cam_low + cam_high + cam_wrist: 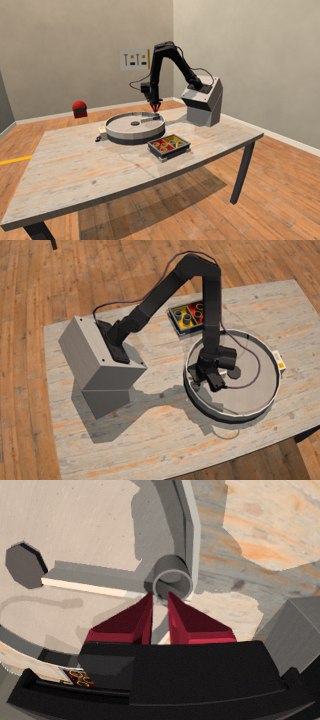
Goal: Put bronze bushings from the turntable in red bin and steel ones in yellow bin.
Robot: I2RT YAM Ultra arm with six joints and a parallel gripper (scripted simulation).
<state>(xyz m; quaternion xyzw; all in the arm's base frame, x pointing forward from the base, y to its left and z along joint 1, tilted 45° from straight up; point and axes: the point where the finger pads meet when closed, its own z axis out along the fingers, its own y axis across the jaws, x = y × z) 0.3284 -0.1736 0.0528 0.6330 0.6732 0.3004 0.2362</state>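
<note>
One grey steel bushing point(195, 388) stands upright on the turntable point(232, 374), against its rim on the side toward the arm's base. In the wrist view the steel bushing point(172, 584) lies just beyond my red fingertips. My gripper point(160, 598) hangs a little above it, open only by a narrow gap, with nothing between the fingers. From the side, the gripper point(155, 109) hovers over the bushing point(156, 113). The yellow bin point(182, 317) holds two steel bushings. The red bin point(197, 311) holds bronze ones, partly hidden by my arm.
A pale straight bar point(94, 580) lies on the turntable and ends beside the bushing. A dark hub point(233, 373) marks the turntable's centre. The raised rim point(183, 514) runs close behind the bushing. The arm's grey pedestal point(98, 353) stands at the table's left.
</note>
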